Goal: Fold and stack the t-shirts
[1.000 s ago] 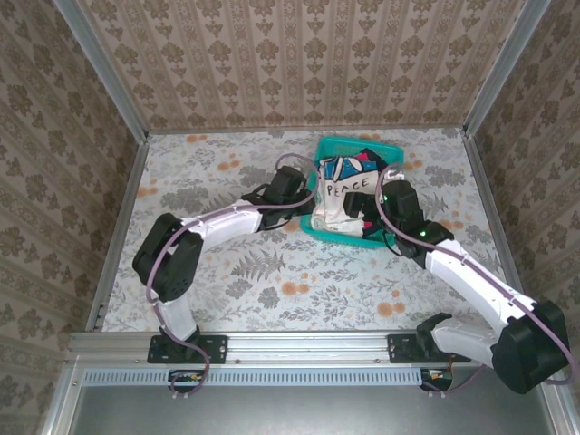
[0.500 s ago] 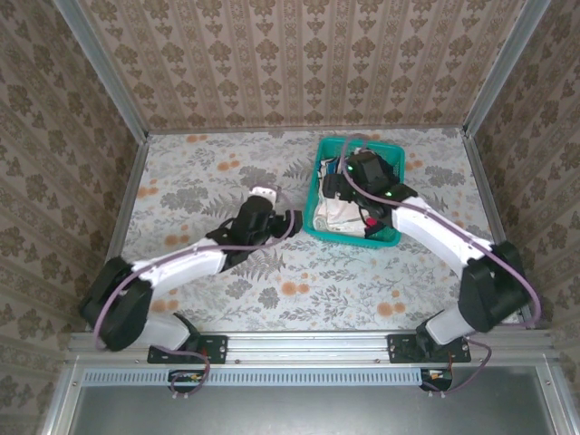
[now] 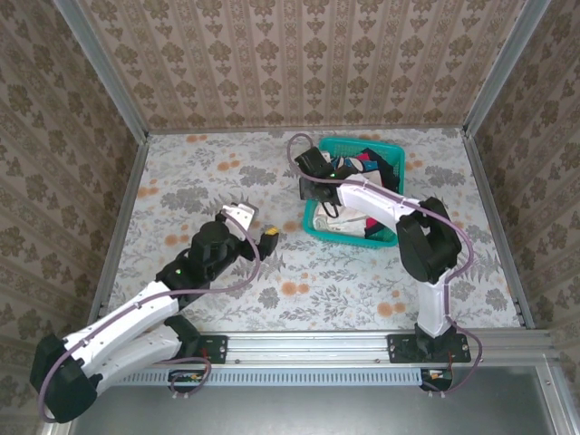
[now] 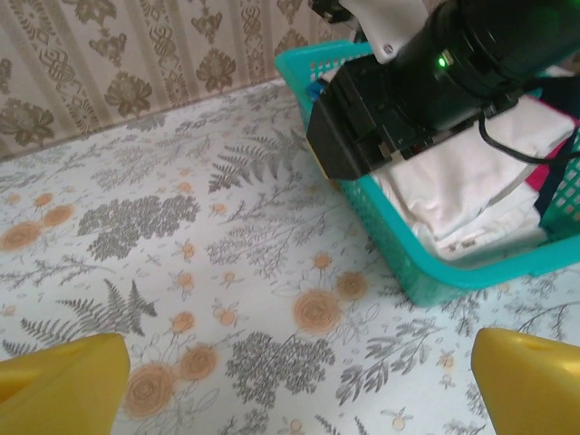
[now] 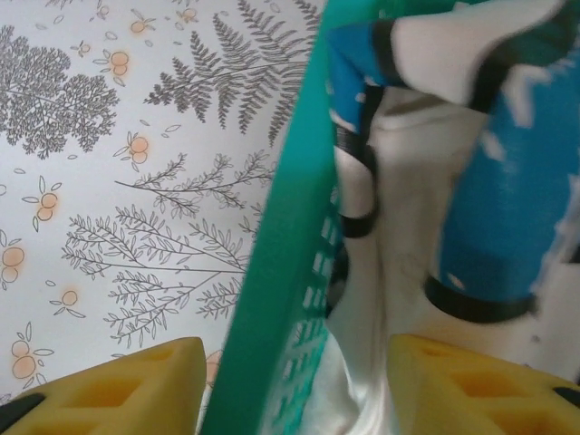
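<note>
The left pincer [image 3: 256,224] hangs over the flowered counter [image 3: 181,181], left of the basket and apart from it. In the left wrist view, the left pincer [image 4: 294,385] has its yellow fingers [image 4: 54,385] spread wide at the two bottom corners. Only bare counter [image 4: 181,236] lies between them, so it holds nothing.

To its right stands the teal mesh basket [image 3: 313,228], near the back of the counter. The right arm reaches across it, and the right pincer [image 3: 315,186] sits at the basket's left wall. In the right wrist view, the right pincer [image 5: 294,381] is open and straddles the basket [image 5: 281,254]. One yellow finger [image 5: 118,381] is outside over the counter and the other is inside over cloth. The pincer grips nothing that can be seen.

The shirts lie bunched inside the basket, unfolded. The white shirt [image 4: 471,172] fills the near left part, and its blue print [image 5: 498,181] shows close under the right wrist camera. A red shirt [image 4: 555,172] lies against the white one toward the basket's right side. Dark cloth [image 3: 385,161] shows at the far end of the basket.
</note>
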Controlling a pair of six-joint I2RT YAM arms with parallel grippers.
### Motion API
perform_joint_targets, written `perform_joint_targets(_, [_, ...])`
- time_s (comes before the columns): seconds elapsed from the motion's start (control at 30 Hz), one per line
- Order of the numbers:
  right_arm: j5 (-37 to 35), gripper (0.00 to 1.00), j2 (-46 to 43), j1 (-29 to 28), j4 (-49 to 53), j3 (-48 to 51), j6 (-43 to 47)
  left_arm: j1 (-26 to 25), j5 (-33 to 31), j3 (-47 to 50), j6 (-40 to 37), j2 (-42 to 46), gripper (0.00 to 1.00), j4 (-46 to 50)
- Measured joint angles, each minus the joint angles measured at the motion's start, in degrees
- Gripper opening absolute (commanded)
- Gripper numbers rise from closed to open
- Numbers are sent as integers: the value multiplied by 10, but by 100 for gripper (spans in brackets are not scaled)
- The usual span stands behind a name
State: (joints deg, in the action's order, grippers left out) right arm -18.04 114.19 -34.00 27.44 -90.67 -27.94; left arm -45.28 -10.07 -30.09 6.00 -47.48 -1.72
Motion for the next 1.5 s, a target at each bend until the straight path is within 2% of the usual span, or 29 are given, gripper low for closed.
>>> perform_joint_targets(0.13, [-4,21,20,-6,13,-28,-7,0,-3,6,-9,-2,99,7])
perform_joint_targets(0.23, [-23,10,18,-9,27,-30,-10,0,-2,6,-14,-12,99,7])
perform_joint_targets(0.47, [-46,0,1,11,40,-10,38,-1,18,6,-29,-72,100,-21])
perform_joint_targets(0.63, [-52,0,-41,46,25,49,117,-10,44,3,-49,-122,100,-57])
perform_joint_targets(0.87, [-58,0,-71,152,-23,104,249,-20,79,-28,-73,-176,100,-95])
perform_joint_targets(1.17, [-69,0,-63,253,-67,110,369,-26,101,-35,-84,-196,100,-116])
perform_joint_targets(1.5, [-74,0,-26,305,-81,68,428,-27,101,-35,-92,-196,100,-119])
